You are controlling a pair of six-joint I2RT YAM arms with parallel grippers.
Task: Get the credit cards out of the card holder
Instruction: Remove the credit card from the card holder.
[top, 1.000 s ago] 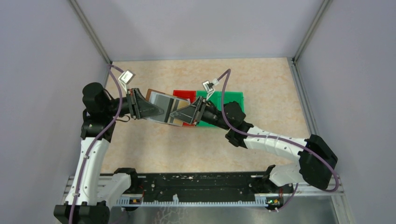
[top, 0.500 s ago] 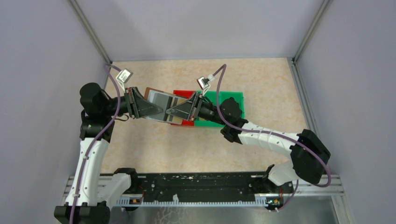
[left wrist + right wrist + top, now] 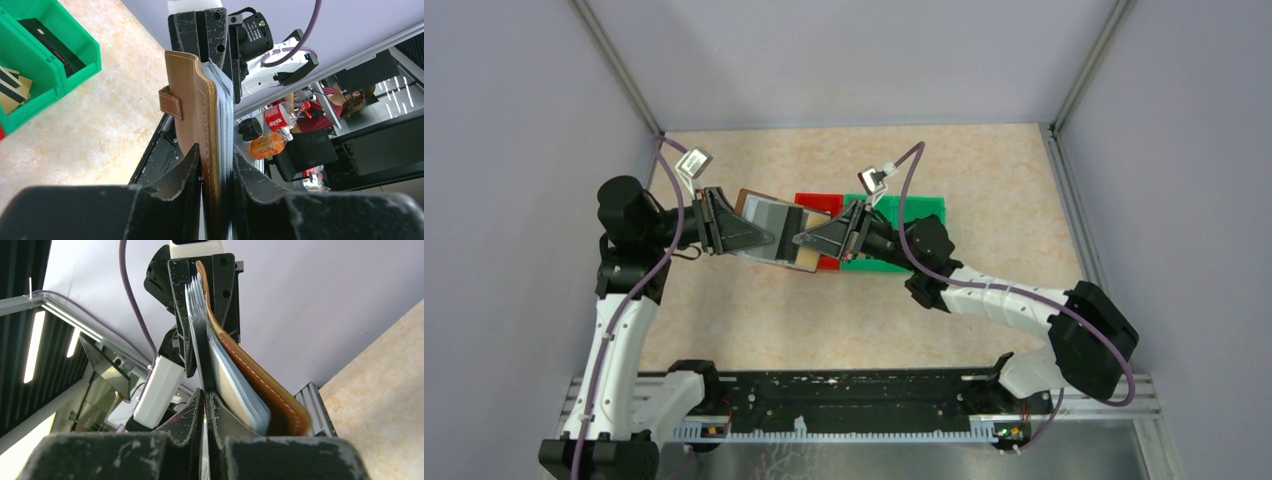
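The brown card holder (image 3: 759, 215) hangs open above the table between both arms. My left gripper (image 3: 216, 152) is shut on its leather cover and pale pockets (image 3: 207, 115); in the top view that gripper (image 3: 769, 238) grips the holder's left half. From the other side my right gripper (image 3: 206, 394) is shut on the edge of a thin dark credit card (image 3: 202, 357) that stands out of the pockets, beside the brown cover (image 3: 265, 392). The top view shows this gripper (image 3: 797, 241) at the holder's right end. More credit cards (image 3: 47, 42) lie in the green bin.
A red bin (image 3: 822, 204) and a green bin (image 3: 914, 212) stand side by side behind and under the right gripper. The green bin (image 3: 75, 60) appears at the upper left of the left wrist view. Grey walls enclose the table on three sides.
My right gripper's jaws have closed on the card edge, and its wrist has shifted slightly to the right. The left gripper keeps hold of the holder in the same place.
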